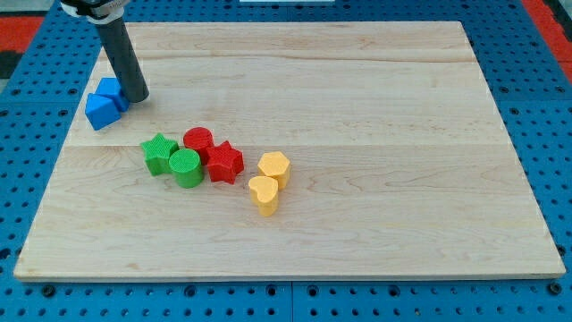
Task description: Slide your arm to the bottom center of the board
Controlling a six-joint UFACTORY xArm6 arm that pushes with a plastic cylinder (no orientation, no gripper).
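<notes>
Found my tip (136,97) in the upper left of the frame, pressed down on the wooden board (402,89). Stood just right of two blue blocks, one upper (113,88) and one lower (101,112); seemed to touch the upper one, but could not confirm the contact from this angle.

Carried no jaws at all, only a straight dark rod. Grasped nothing, clenched nothing, and had nothing to release.

Judged the rod to be stiff and the wood smooth, so expected an easy, low-friction slide at constant height. Needed no hold on anything, only a change of place.

Saw the goal, the bottom center of the board, bare and far from the tip, near the lower edge of the frame.

Noticed a cluster lying roughly on the straight diagonal path: a green star (159,152), a green cylinder (186,167), a red cylinder (198,140), a red star (224,162), a yellow hexagon-like block (274,166) and a yellow heart (264,194) closest to the goal. Judged all of these small, light, hard and quick to scatter at the smallest touch.

Considered it safer to go down along the left side of the frame first, passing left of the green star, then to turn right below the cluster and stop under the yellow heart
</notes>
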